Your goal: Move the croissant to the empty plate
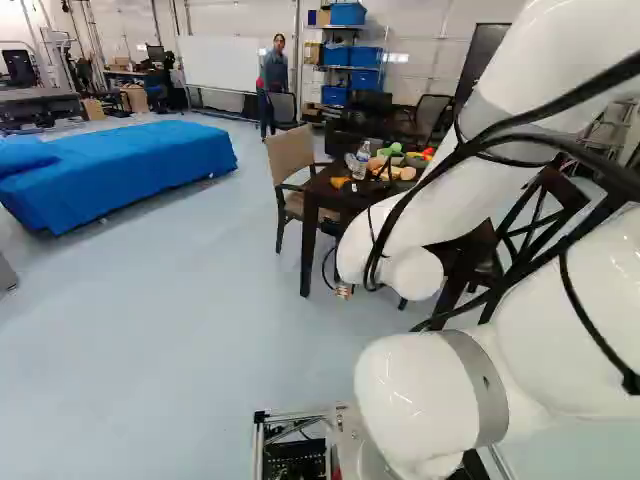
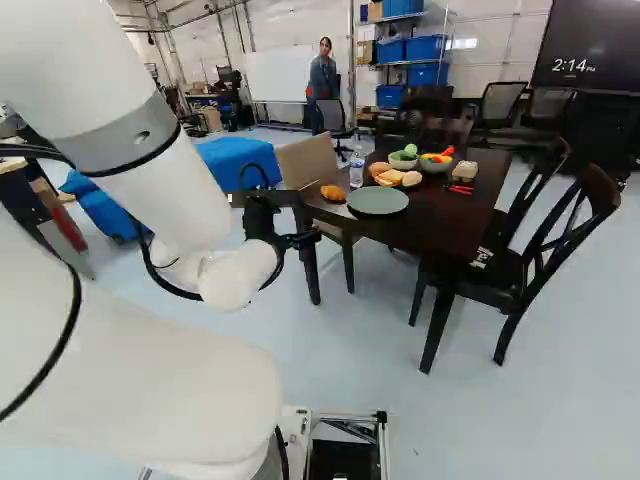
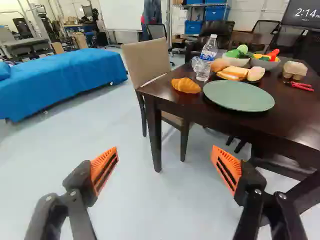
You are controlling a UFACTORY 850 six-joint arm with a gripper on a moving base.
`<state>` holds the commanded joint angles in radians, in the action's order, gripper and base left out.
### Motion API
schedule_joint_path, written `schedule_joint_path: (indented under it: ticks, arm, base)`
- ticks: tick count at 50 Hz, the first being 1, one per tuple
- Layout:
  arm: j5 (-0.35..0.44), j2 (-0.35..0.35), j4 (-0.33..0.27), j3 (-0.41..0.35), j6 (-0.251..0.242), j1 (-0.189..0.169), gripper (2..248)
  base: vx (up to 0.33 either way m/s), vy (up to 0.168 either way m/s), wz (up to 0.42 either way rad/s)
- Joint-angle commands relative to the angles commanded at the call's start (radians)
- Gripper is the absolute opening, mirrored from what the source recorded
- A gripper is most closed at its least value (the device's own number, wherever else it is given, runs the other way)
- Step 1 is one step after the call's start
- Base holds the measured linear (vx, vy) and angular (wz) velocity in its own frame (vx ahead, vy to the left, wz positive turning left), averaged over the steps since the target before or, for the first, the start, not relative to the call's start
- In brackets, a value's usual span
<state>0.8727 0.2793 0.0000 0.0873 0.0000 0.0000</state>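
tool point(image 2: 303, 240) spread wide apart, croissant point(image 3: 185, 85) on table point(image 3: 295, 112), beside green plate point(image 3: 239, 96), perhaps touching

The time "2:14", followed by a small "PM", is shown in white on a large dark screen point(image 2: 600, 35), placed at two o'clock in the right base view and, with twelve taken as straight ahead, at about one o'clock from the green plate point(image 3: 239, 96) in the wrist view. On the clear bottle point(image 3: 203, 72), stood on the desk point(image 3: 295, 112) at about eleven o'clock from that plate, a label point(image 3: 208, 54) is carried, its lettering too small to be read with certainty.
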Motion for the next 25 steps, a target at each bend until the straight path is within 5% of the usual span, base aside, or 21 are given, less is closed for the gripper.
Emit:
schedule_joint_path:
  ticks: [25]
  arm:
    - [0.000, 0.000, 0.000, 0.000, 0.000, 0.000, 247]
  base:
    - [0.144, 0.026, -0.162]
